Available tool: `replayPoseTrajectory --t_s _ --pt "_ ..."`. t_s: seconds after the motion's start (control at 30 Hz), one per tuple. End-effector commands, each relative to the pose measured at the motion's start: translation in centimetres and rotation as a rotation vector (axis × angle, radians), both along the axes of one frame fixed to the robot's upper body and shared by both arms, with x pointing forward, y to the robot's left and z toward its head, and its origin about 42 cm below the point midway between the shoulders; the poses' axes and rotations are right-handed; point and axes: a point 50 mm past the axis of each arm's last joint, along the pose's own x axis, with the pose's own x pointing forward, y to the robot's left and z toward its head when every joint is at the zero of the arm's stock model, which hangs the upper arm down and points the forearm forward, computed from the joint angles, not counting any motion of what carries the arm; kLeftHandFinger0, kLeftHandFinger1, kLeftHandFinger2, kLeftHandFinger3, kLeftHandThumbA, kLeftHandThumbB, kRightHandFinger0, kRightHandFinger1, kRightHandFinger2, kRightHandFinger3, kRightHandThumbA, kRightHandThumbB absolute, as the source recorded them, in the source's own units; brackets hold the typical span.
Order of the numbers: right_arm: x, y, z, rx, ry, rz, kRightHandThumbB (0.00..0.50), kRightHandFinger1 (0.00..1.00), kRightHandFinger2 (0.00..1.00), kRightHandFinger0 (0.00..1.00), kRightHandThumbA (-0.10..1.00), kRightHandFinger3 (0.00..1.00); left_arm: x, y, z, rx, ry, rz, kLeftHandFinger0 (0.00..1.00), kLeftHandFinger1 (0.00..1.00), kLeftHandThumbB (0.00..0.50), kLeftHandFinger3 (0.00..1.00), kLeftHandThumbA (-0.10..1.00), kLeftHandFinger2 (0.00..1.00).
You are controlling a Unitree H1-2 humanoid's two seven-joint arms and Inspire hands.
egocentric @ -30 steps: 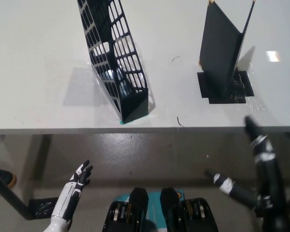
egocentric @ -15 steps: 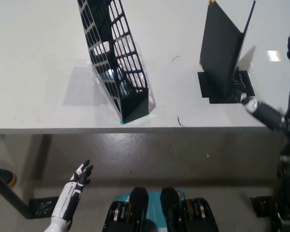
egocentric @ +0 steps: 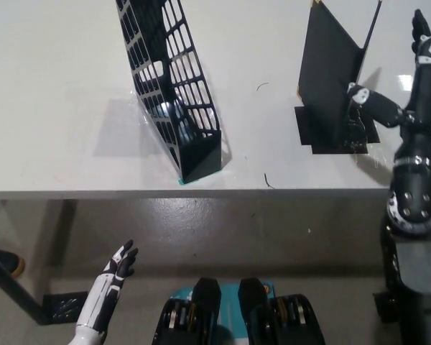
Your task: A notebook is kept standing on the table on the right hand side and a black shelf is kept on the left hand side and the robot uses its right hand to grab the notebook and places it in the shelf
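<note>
Black right hand (egocentric: 406, 86) is raised over the bench (egocentric: 57, 108), fingers spread, gripping nothing, just right of the standing black notebook (egocentric: 330, 72). Reaching is judged the step in hand; next, the fingers must be closed on the notebook. A black mesh shelf (egocentric: 176, 93) stands well left. White left hand (egocentric: 118, 262) rests open, below the bench edge.

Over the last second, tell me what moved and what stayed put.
The right robot hand rose from below the table edge and now stands open over the table, beside the standing notebook, holding nothing. The notebook, the black shelf and the left robot hand stayed put.
</note>
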Motion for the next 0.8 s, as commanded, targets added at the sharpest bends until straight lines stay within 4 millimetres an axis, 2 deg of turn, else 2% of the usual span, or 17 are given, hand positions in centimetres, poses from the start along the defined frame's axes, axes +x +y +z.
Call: replayPoseTrajectory --t_s 0.0,0.1,0.2,0.3,0.33,0.37,0.43,0.47,0.5,0.53,0.57,0.6,0.63,0.67,0.7,0.73,0.77 --pt "2.6 0.7 3.8 0.037 -0.09 -0.055 0.406 1.0 1.0 1.0 1.0 1.0 0.0 0.0 0.4 0.005 -0.047 0.003 1.0 1.0 0.115 1.0 1.0 1.0" --pt "4.4 1.8 4.1 0.065 -0.058 -0.038 0.386 1.0 1.0 1.0 1.0 1.0 0.0 0.0 0.3 0.0 -0.046 0.004 1.0 1.0 0.124 1.0 1.0 1.0" --pt "6.1 2.8 3.9 0.092 -0.008 -0.033 0.393 1.0 1.0 1.0 1.0 1.0 0.0 0.1 0.2 -0.006 -0.043 0.002 1.0 1.0 0.134 1.0 1.0 1.0" --pt "8.2 3.7 2.9 0.148 0.098 -0.007 0.438 1.0 1.0 1.0 1.0 1.0 -0.2 0.1 0.2 -0.01 -0.042 0.006 1.0 1.0 0.136 1.0 1.0 1.0" --pt "8.5 3.9 2.8 0.175 0.113 0.006 0.435 1.0 1.0 1.0 1.0 1.0 -0.2 0.1 0.2 -0.01 -0.042 0.007 1.0 1.0 0.126 1.0 1.0 1.0" --pt "9.2 4.5 2.7 0.329 0.136 0.043 0.444 1.0 1.0 1.0 1.0 1.0 -0.3 0.0 0.2 -0.007 -0.045 0.01 1.0 1.0 0.123 1.0 1.0 1.0" --pt "9.7 4.8 2.9 0.42 0.157 0.052 0.442 1.0 1.0 1.0 0.96 1.0 -0.3 0.0 0.2 -0.009 -0.044 0.009 1.0 1.0 0.125 1.0 1.0 1.0" --pt "10.1 5.0 3.3 0.549 0.2 0.011 0.397 1.0 1.0 1.0 0.8 1.0 -0.3 0.0 0.2 -0.008 -0.04 0.008 1.0 1.0 0.135 1.0 1.0 1.0" --pt "10.5 5.0 3.8 0.668 0.244 -0.026 0.307 0.88 1.0 0.87 0.58 1.0 -0.3 -0.1 0.3 -0.017 -0.04 0.007 1.0 1.0 0.133 1.0 1.0 1.0" --pt "10.9 4.9 4.2 0.86 0.307 -0.051 0.189 0.23 0.45 0.19 0.09 0.82 -0.3 0.0 0.3 -0.026 -0.036 0.011 1.0 1.0 0.13 1.0 1.0 1.0" --pt "11.0 4.9 4.3 0.914 0.316 -0.048 0.163 0.04 0.25 0.02 -0.07 0.58 -0.3 0.1 0.4 -0.029 -0.037 0.016 1.0 1.0 0.131 1.0 1.0 1.0" --pt "11.0 5.0 4.1 0.967 0.32 -0.046 0.112 0.0 0.29 0.0 -0.1 0.4 -0.3 0.2 0.5 -0.031 -0.038 0.021 1.0 1.0 0.137 1.0 1.0 1.0" --pt "10.9 5.1 3.7 0.986 0.311 -0.036 0.071 0.0 0.38 0.0 -0.1 0.37 -0.4 0.4 0.6 -0.028 -0.039 0.023 1.0 1.0 0.146 1.0 1.0 1.0" --pt "10.8 5.2 3.4 1.006 0.293 -0.02 0.063 0.0 0.43 0.0 -0.1 0.46 -0.4 0.5 0.7 -0.027 -0.041 0.026 1.0 1.0 0.148 1.0 1.0 1.0" --pt "10.7 5.3 3.0 1.039 0.286 -0.02 0.078 0.03 0.5 0.0 -0.1 0.72 -0.3 0.5 0.8 -0.031 -0.048 0.028 1.0 1.0 0.14 1.0 1.0 1.0" --pt "10.6 5.4 2.8 1.055 0.283 -0.02 0.077 0.04 0.51 0.0 -0.1 0.75 -0.2 0.5 0.8 -0.03 -0.053 0.026 1.0 1.0 0.138 1.0 1.0 1.0" --pt "10.5 5.5 2.5 1.054 0.282 -0.024 0.084 0.02 0.53 0.0 -0.1 0.84 -0.2 0.6 0.7 -0.034 -0.057 0.023 1.0 1.0 0.133 1.0 1.0 1.0"
